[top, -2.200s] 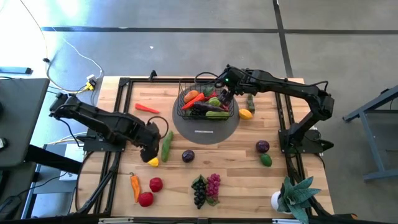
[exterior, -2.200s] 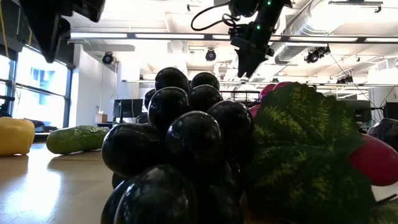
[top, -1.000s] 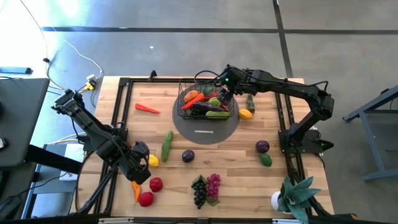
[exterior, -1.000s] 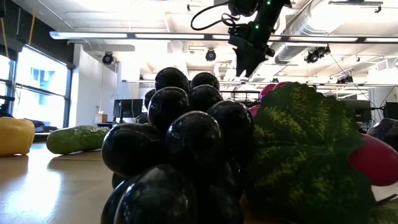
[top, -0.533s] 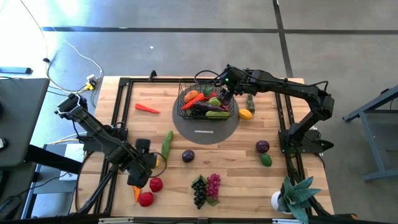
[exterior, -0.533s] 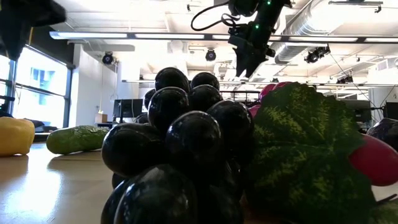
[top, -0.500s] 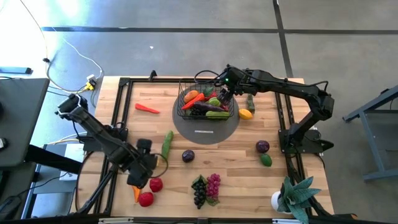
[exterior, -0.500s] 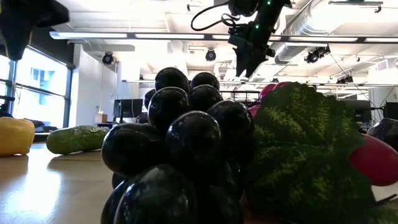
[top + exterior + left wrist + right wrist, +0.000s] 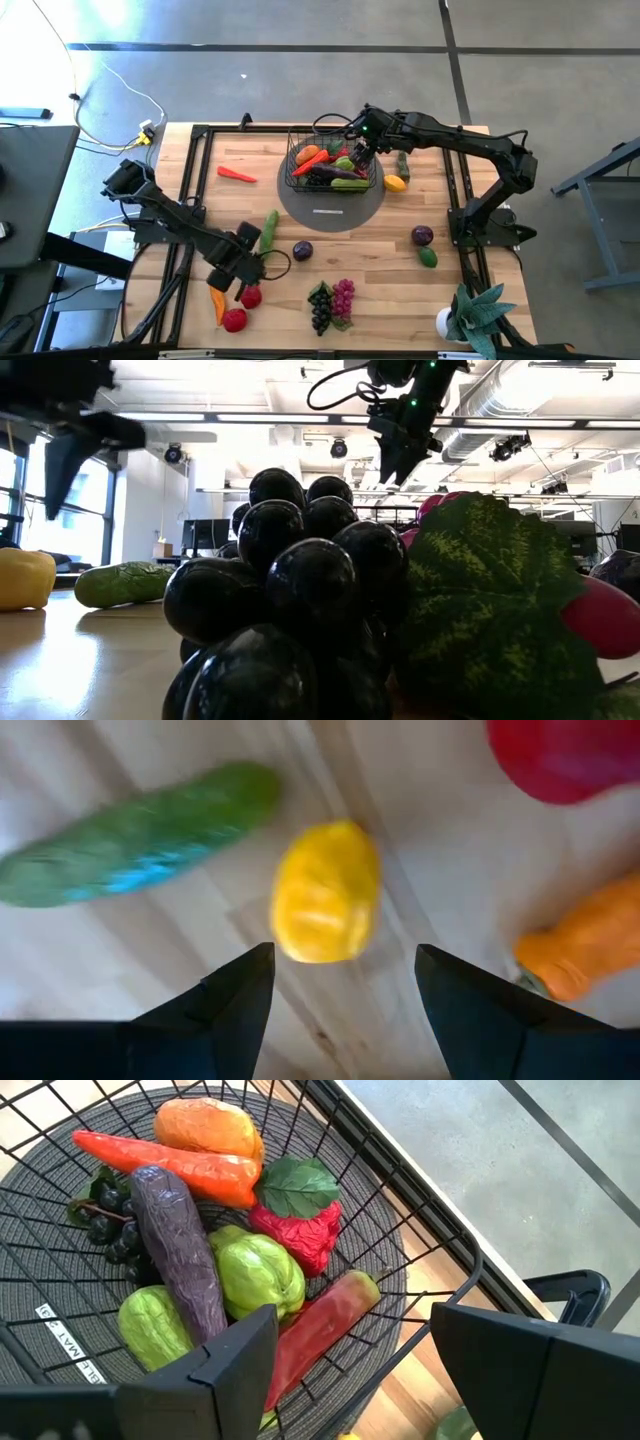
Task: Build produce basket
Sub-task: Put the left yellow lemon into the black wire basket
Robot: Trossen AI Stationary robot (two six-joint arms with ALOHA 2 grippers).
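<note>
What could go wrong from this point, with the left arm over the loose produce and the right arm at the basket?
The left gripper hangs open above the yellow lemon, with the cucumber, a red tomato and an orange pepper close by; a descent might nudge those or roll the lemon away. The right gripper sits open over the basket, already crowded, so another piece may land on top and tip out.

You see two matte black jointed arms, the left arm (image 9: 175, 222) and the right arm (image 9: 455, 140), each ending in flat, angular dark fingers (image 9: 510, 1370), with a looped black cable (image 9: 335, 380) and a small green light (image 9: 365, 127).
</note>
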